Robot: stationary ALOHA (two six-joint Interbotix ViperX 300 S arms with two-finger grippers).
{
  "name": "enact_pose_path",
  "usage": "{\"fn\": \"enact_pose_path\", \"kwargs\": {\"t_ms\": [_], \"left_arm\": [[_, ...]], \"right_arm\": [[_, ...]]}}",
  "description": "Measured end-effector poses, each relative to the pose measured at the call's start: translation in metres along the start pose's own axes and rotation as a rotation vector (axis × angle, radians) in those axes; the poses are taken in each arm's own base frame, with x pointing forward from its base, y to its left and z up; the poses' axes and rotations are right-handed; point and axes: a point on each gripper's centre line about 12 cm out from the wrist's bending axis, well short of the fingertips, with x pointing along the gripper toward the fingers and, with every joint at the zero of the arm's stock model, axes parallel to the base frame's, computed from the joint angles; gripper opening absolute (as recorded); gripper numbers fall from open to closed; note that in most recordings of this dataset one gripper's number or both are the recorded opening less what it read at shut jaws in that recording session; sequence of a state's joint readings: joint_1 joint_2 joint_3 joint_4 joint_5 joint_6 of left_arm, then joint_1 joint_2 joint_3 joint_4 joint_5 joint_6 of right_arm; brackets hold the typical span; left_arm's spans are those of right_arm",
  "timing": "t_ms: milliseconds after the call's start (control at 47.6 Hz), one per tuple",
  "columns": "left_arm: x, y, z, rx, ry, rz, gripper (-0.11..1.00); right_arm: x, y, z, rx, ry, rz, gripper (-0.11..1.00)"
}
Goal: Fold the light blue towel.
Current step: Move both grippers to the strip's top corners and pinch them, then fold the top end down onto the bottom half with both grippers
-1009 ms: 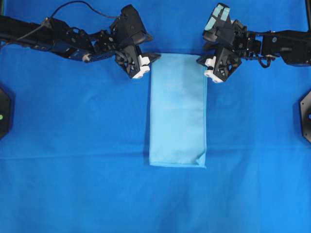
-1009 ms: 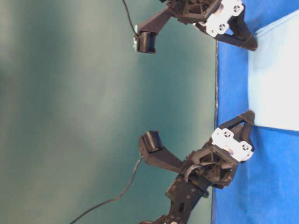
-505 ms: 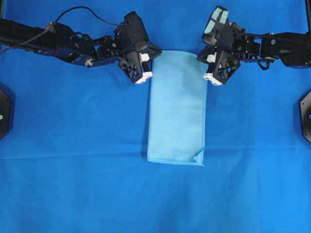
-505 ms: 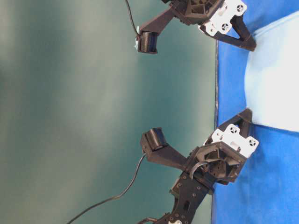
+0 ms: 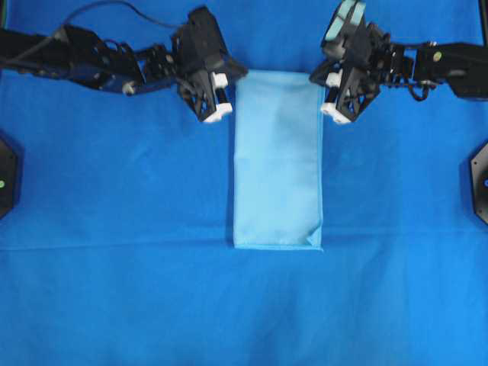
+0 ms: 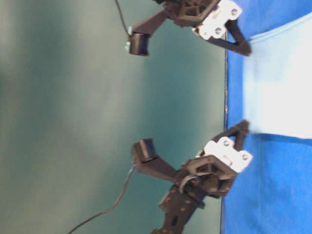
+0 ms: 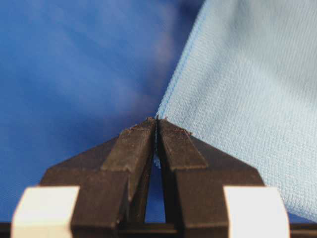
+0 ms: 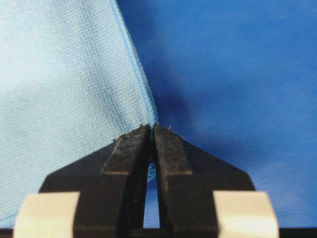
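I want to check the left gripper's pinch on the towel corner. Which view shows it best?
The left wrist view: the left gripper fills the frame, fingertips shut on the light blue towel corner. Overhead shows it small at the towel's top edge; table-level shows it blurred; the right wrist view misses it.

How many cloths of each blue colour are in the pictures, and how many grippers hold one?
Light blue towel: 1
Deep blue background cloth: 1
Grippers shut on the towel's corners: 2, the left gripper and the right gripper
Total: 2 cloths, 2 grippers
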State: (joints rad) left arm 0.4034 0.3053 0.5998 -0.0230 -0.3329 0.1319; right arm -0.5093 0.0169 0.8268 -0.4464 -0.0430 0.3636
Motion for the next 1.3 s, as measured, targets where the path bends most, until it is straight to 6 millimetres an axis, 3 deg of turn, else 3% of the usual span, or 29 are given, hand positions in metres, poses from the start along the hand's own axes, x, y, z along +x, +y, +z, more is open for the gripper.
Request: {"fn": "enact_pose_path", "kwargs": {"t_ms": [399,589,715,883,1304], "left_arm": [[-0.001,0.013,0.005,0.031,-0.014,0.025,0.04],[-0.017,0.003,0.027,0.064,-0.07,0.01,0.04],[-0.034,-0.013,0.043,0.122,-0.105,-0.021,0.04],[-0.053,-0.041,0.049,0.161,-0.113,-0.081,0.04],[-0.085,-0.125,0.027,0.249,-0.07,-0.278,0.04]], "right_arm": [[-0.007,-0.007,0.009,0.005,-0.03,-0.017,0.04],[-0.025,-0.004,0.018,0.002,-0.049,-0.029,0.04],[-0.044,0.01,0.022,-0.024,-0.058,-0.017,0.04],[-0.066,0.038,0.017,-0.039,-0.066,0.036,0.04],[-0.089,0.104,-0.008,-0.03,-0.003,0.183,0.04]]}}
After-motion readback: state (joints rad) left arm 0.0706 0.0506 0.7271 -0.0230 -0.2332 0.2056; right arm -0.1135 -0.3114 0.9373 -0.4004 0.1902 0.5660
